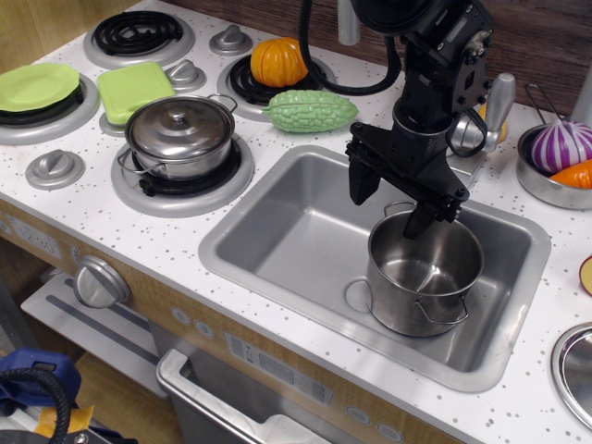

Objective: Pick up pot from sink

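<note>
An open steel pot [425,274] with two wire side handles stands upright in the right part of the grey sink [287,236]. My black gripper [391,201] hangs just above the pot's far left rim. Its jaws stand open, one finger [363,182] left of the pot over the sink basin, the other [421,219] at the pot's back rim. It holds nothing.
A lidded steel pot [180,135] sits on the front burner left of the sink. A green bitter gourd [311,110] and an orange pumpkin [278,61] lie behind the sink. A bowl with a purple onion [561,148] stands at right, near the faucet [495,106].
</note>
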Motion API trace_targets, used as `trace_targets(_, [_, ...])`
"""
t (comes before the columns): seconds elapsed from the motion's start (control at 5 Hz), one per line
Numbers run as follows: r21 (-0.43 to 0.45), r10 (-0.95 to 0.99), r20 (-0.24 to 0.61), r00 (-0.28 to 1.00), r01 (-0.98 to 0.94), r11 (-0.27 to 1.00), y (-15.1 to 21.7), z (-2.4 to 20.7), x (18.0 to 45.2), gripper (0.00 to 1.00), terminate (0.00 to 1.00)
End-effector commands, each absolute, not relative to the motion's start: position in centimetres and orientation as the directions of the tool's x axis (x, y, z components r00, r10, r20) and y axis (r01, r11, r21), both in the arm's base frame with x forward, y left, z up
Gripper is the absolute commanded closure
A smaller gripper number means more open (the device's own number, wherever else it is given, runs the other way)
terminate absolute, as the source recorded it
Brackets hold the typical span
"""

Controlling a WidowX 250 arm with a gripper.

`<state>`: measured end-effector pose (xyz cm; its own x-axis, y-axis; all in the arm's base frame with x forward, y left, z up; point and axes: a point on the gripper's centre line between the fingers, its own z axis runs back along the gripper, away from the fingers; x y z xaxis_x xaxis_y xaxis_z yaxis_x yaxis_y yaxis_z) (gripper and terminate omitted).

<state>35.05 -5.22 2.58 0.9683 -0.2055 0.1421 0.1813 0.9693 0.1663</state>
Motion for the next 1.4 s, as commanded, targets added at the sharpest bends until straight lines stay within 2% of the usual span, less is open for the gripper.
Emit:
trace_targets(0.0, [0.166,-0.205,0.142,0.968,0.181,0.969,-5.2,2.6,35.1,0.00,0.00])
trace_targets(0.4, [0.105,-0.208,0.229,0.951,0.188,0.977,-3.1,-0.1,35.2,0.00,0.00])
trace_targets(0.6, [0.108,-0.190,0.276,0.942,0.166,0.980,-3.0,-1.2,34.8,0.00,0.00])
trace_targets(0.8, [0.089,-0.144,0.315,0.938,0.122,0.989,-3.1,-1.9,34.7,1.00,0.00])
trace_targets(1.0, [0.070,-0.076,0.366,0.927,0.054,0.996,-3.3,-2.4,34.5,1.00,0.00])
trace_targets(1.2, [0.063,-0.058,0.373,0.926,0.037,0.997,-3.4,-2.4,34.5,1.00,0.00])
